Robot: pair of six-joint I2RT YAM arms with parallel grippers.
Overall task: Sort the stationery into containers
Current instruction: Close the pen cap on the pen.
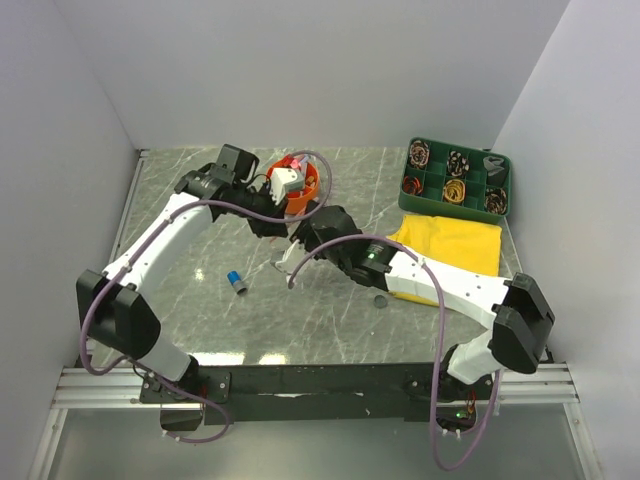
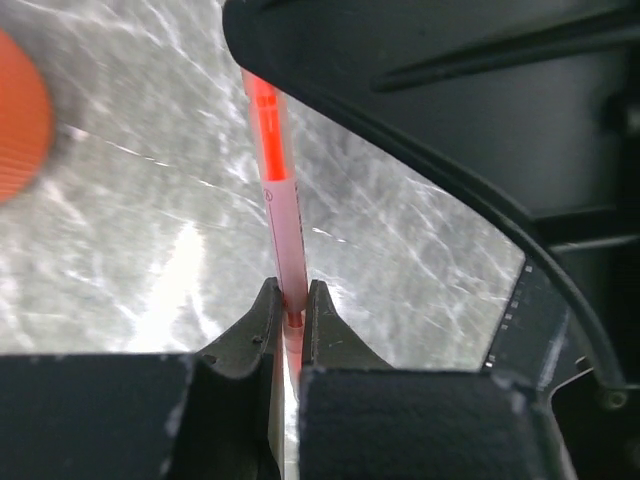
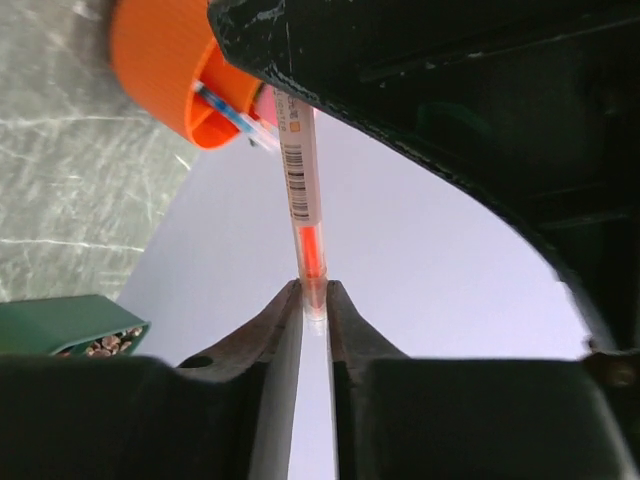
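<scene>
The pen (image 2: pixel 283 230) is thin, with a clear plastic barrel, red ink inside and a barcode sticker along it in the right wrist view. It is smooth and round, so likely slippery. It hangs in the air between the two arms, just beside the orange organiser (image 1: pixel 305 190) and off the table (image 1: pixel 320 330).

The left gripper (image 2: pixel 290 305) is clamped tight on one end, with the barrel pinched between its dark fingertips. The right gripper (image 3: pixel 314 300) has the other end between its jaws, which are set very narrow. Whether they actually press on the barrel cannot be told.

This looks like a hand-over or re-grip ahead of dropping the pen in the organiser. To do it well, probably only one side should let go, and fully, before the other moves, or the thin barrel gets twisted or flicked. Then the pen should be tipped upright, lowered over a free slot and released low.

The organiser is round, finely ribbed plastic with pens standing in it, so room looks tight. Farther out:
- green tray (image 3: pixel 60 318): hard plastic, square cells holding small bits
- yellow cloth (image 1: pixel 455 245): soft, lying flat
- blue cap (image 1: pixel 236 281) and dark disc (image 1: pixel 379 300): loose on the grey marbled top
</scene>
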